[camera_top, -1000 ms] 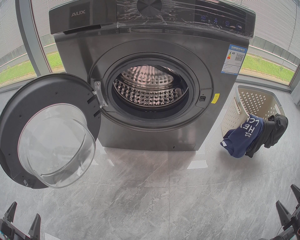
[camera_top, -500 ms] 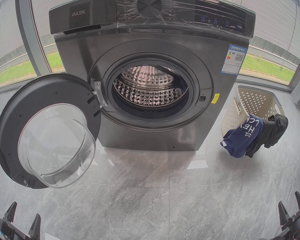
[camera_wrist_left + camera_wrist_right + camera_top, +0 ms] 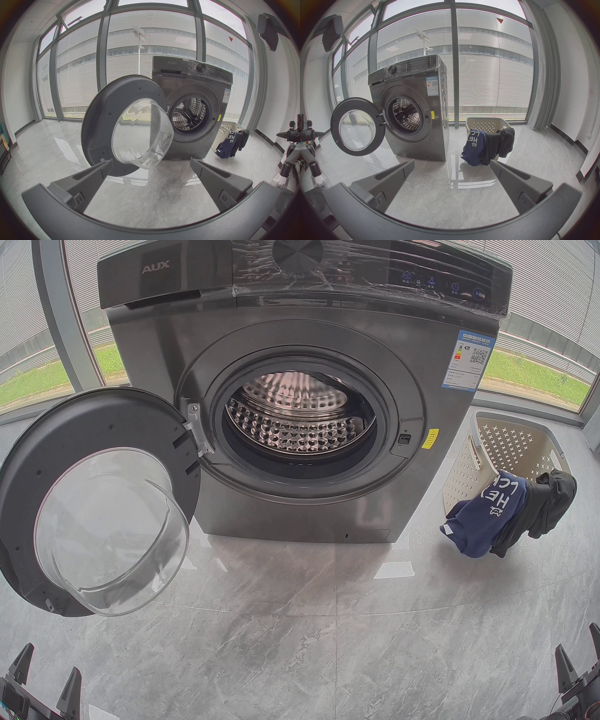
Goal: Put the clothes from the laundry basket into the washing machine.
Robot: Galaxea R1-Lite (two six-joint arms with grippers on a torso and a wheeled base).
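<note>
As its glass-bowled door [image 3: 94, 502] hangs swung wide to the robot's left, the grey washing machine [image 3: 300, 396] stands on a marble-tiled floor [image 3: 337, 627] before tall windows. To its right, the cream laundry basket [image 3: 500, 440] carries a navy T-shirt [image 3: 484, 518] and a black garment [image 3: 544, 502] draped over its near rim. The left pincer [image 3: 150, 163], facing the door, and the right pincer [image 3: 451, 164] hover low, jaws spread, grasping nothing.

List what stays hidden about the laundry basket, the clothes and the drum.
- Floor of the cream perforated plastic laundry basket: head view, hidden by its near wall and the draped navy blue shirt and black garment.
- Bottom of the shiny steel drum: head view, hidden behind the opening's rim.
</note>
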